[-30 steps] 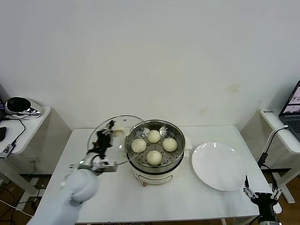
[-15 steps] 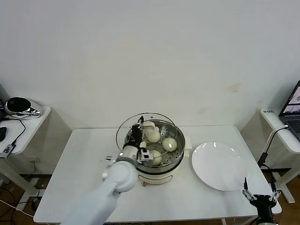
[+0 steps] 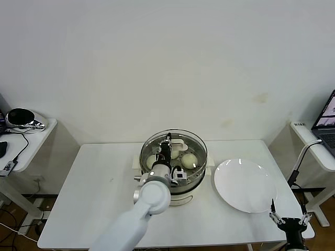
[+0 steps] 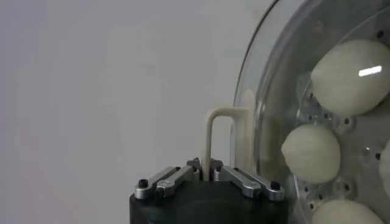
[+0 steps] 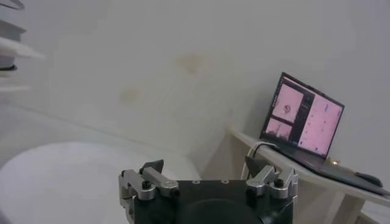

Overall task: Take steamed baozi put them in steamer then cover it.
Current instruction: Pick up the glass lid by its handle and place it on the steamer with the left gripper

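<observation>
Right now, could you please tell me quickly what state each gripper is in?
Left gripper: shut on the cover's handle, over the steamer.
Right gripper: open, empty, parked by the white plate.

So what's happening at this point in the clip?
The left gripper is shut on the handle of the glass cover and holds it over the steamer, with the steamed baozi visible through the glass. Whether the cover is fully seated is unclear. The right gripper waits open at the table's near right corner, beside the white plate.

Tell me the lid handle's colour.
Cream-white; the cover's handle shows best in the left wrist view.
</observation>
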Robot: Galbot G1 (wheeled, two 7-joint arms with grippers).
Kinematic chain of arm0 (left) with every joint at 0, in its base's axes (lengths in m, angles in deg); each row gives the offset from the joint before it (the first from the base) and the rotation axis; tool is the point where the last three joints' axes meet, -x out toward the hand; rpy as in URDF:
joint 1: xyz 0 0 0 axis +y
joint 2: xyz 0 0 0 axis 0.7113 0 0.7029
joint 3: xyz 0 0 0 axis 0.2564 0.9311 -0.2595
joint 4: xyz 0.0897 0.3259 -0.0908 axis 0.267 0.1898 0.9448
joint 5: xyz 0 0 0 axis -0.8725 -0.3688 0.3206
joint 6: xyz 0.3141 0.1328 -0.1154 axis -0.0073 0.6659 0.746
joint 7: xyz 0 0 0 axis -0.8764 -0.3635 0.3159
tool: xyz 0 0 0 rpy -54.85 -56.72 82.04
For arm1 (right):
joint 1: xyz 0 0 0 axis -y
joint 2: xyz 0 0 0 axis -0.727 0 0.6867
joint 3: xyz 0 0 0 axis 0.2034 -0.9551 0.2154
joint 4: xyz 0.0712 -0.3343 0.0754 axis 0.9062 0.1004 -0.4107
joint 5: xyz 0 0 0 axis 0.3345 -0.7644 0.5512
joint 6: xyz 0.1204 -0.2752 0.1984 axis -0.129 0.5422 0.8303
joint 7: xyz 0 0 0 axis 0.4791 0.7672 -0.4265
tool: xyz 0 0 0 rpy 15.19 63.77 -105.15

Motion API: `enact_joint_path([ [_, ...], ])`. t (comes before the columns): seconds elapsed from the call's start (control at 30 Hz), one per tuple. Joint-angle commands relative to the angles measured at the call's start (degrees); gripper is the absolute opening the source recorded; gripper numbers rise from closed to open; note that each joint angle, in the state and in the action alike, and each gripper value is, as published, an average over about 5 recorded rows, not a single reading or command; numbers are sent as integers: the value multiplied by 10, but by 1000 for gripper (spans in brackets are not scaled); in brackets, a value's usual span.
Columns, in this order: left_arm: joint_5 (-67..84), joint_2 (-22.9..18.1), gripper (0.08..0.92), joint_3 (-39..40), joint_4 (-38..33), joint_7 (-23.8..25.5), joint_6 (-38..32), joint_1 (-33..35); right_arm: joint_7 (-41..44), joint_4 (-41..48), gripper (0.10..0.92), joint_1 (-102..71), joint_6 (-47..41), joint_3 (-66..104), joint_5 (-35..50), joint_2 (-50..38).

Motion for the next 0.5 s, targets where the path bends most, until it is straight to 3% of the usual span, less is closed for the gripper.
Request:
enact_joint_path([
  [0.03,-48,-27,150,-2,12,7,-1,13,-1,5,823,0,3,-2,-2,0],
  [0.5,-63,-28,150,-26,22,-2,-15,38,1,7,823,0,7,-5,-3,-2],
])
